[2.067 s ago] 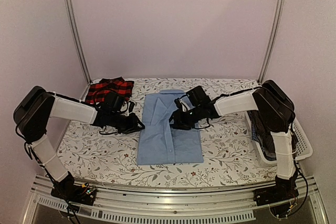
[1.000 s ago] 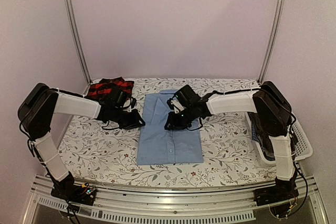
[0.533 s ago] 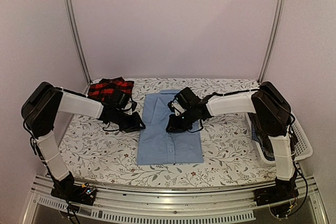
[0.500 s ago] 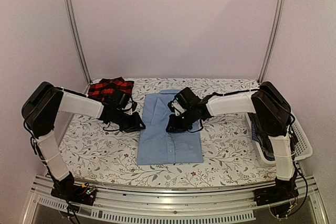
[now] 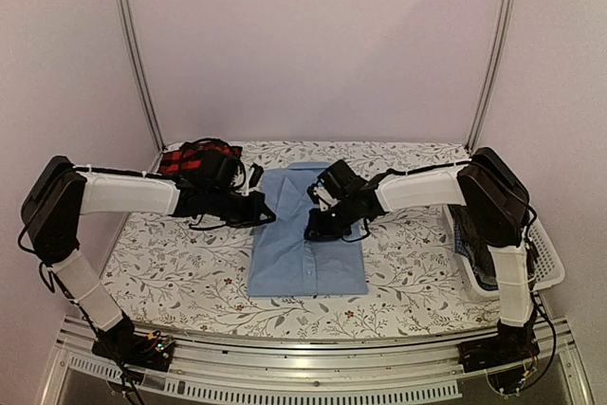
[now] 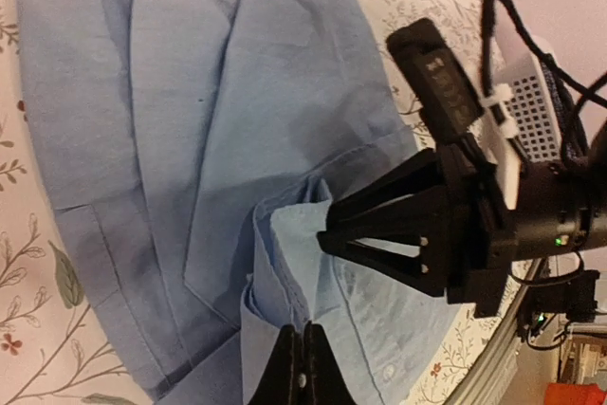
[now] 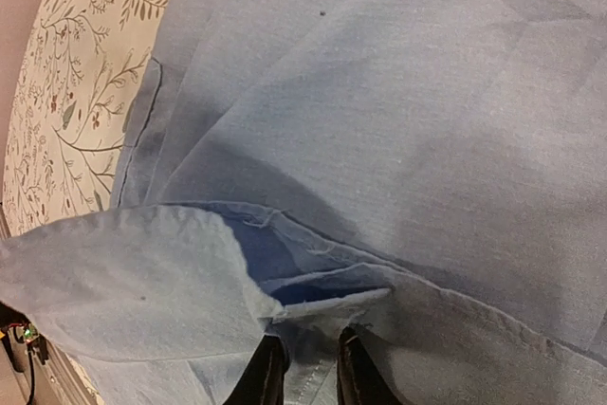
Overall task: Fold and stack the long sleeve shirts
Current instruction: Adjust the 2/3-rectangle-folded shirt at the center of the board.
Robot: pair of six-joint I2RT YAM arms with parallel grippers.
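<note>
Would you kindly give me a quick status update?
Left gripper shut on light blue shirt, right gripper still part open at it. Fold lifted mid-shirt. Nothing obstructing.

White arms (image 5: 123, 194) with black joints, cables and fingers (image 6: 285, 372)

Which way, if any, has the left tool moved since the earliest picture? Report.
Yes. The left tool moved right, off the tablecloth onto the light blue shirt's left edge.

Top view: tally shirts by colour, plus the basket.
Light blue shirt: 1
Red-and-black plaid shirt: 1
Dark checked shirt: 1 visible
White basket: 1
Total: 4
</note>
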